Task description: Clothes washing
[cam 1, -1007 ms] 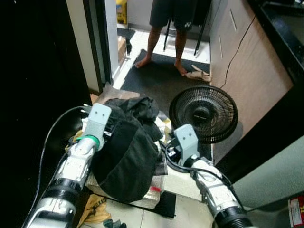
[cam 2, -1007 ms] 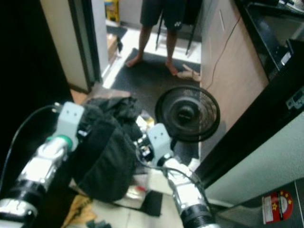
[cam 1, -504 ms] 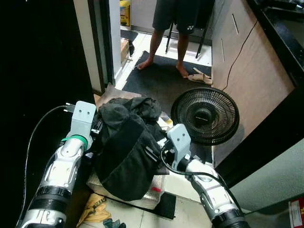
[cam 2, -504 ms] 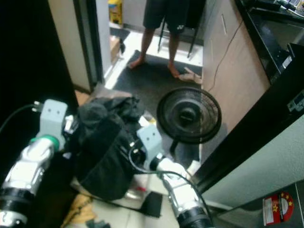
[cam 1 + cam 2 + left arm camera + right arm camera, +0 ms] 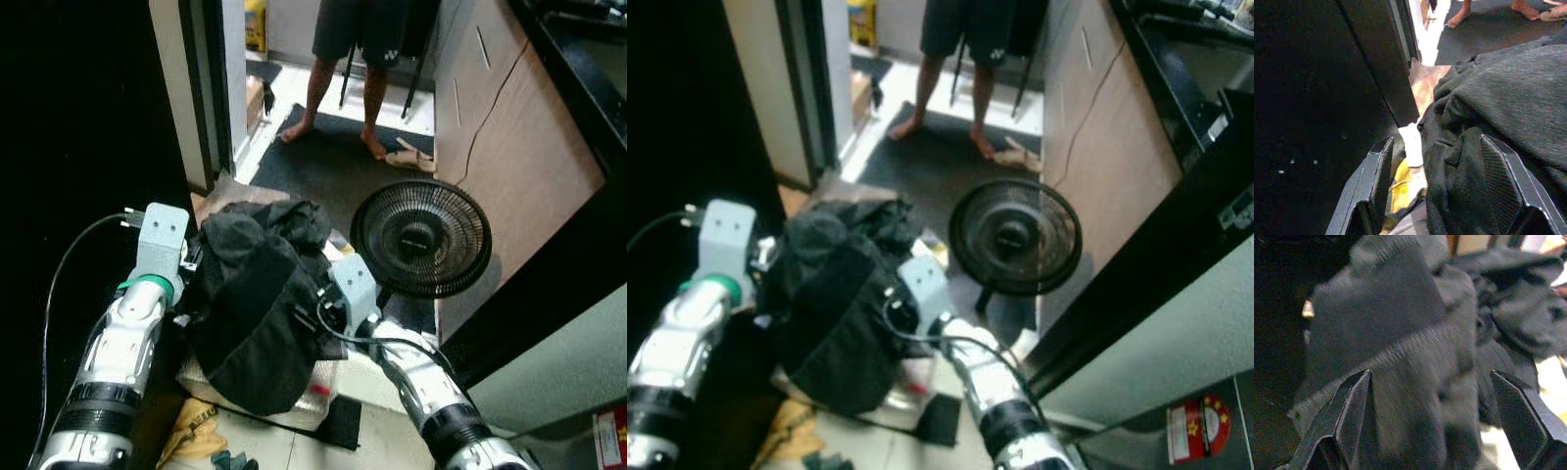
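**Two grippers flank a dark laundry heap**

Two arms bracket a pile of dark clothes heaped on a low box, its length running from the doorway toward the robot. The left gripper spreads wide against the pile's left edge, beside a black wall. The right gripper also gapes around fabric. A floor fan crowds the right; a person's legs stand beyond.
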### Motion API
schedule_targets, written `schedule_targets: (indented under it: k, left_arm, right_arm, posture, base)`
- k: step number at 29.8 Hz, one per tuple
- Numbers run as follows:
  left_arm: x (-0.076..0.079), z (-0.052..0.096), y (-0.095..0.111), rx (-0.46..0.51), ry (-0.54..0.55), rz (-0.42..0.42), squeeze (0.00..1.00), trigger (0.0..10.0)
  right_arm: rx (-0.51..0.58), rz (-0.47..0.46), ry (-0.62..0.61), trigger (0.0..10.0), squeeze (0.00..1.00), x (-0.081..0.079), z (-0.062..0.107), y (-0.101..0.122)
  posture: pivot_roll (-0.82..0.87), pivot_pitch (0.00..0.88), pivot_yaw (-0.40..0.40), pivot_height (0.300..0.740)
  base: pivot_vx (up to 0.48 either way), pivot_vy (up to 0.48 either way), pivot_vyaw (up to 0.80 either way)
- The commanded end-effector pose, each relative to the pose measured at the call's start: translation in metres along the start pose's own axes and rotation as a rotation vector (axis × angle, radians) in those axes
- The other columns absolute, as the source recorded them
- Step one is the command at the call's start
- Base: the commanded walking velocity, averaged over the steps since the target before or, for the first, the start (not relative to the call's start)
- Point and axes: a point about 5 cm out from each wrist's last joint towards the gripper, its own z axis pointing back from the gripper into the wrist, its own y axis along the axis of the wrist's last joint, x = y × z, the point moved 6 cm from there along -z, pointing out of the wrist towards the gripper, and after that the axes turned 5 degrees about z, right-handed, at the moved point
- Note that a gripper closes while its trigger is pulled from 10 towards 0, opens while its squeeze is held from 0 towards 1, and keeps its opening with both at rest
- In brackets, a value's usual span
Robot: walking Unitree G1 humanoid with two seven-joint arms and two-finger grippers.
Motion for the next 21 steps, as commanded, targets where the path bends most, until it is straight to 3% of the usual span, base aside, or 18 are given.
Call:
schedule_targets:
  k: [1,8,11,20,21]
  left_arm:
    - [-0.005,0.004,-0.008,-0.028,0.019,0.001,0.0,10.0]
    - [-0.009,0.007,-0.009,-0.029,0.031,0.0,0.0,10.0]
    - [-0.015,0.011,-0.009,-0.036,0.048,-0.007,0.0,10.0]
    - [-0.029,0.023,-0.012,-0.047,0.094,-0.016,0.0,10.0]
    - [-0.033,0.027,-0.013,-0.051,0.104,-0.017,0.0,10.0]
  right_arm:
    - [-0.029,-0.021,0.003,10.0,0.0,-0.003,-0.004,-0.007]
    - [-0.047,-0.039,0.013,10.0,0.0,-0.011,-0.015,-0.006]
    - [-0.066,-0.056,0.032,10.0,0.0,-0.025,-0.029,-0.002]
    - [-0.106,-0.114,0.035,10.0,0.0,-0.036,-0.038,-0.005]
    - [-0.108,-0.118,0.045,2.9,0.0,-0.038,-0.039,-0.005]
  posture:
    - [0.1,0.14,-0.049,0.74]
    - [0.12,0.149,-0.051,0.74]
    - [0.16,0.17,-0.058,0.74]
    - [0.2,0.201,-0.078,0.74]
    - [0.22,0.212,-0.088,0.74]
  base:
    - [0.0,0.0,0.0]
    - [0.0,0.0,0.0]
    - [0.0,0.0,0.0]
    - [0.0,0.0,0.0]
    - [0.0,0.0,0.0]
